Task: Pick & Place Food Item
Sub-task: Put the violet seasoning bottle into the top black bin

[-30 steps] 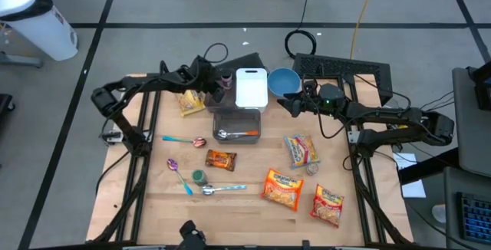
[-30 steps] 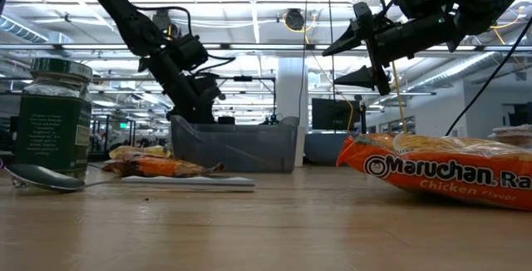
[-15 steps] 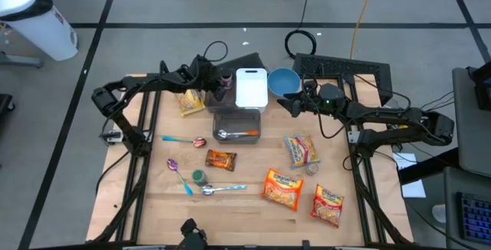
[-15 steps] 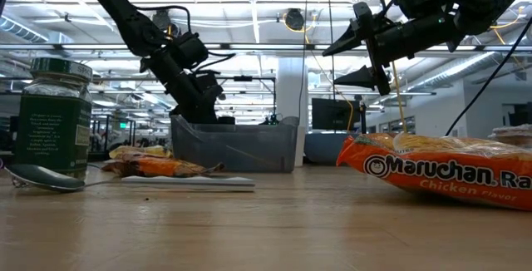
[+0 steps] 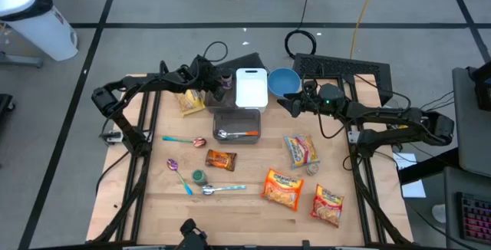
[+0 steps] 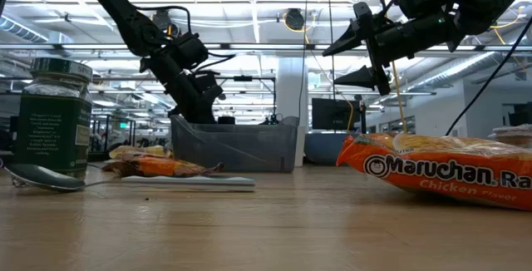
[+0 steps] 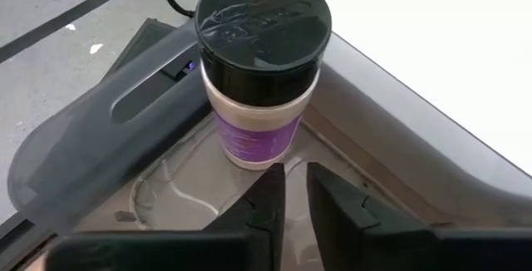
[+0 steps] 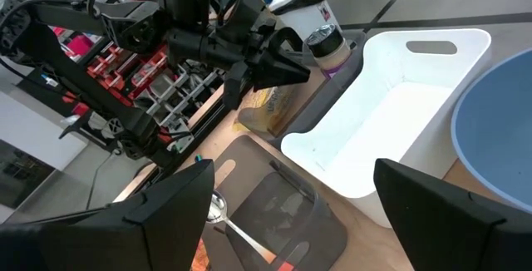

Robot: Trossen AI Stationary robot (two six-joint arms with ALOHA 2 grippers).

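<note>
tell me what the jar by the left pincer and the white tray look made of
Jar: seemingly plastic, with a glossy black lid that catches glare, a pale body and a purple printed label. White tray: probably moulded plastic, smooth and matte, with rounded walls and a cut-out handle slot.
</note>
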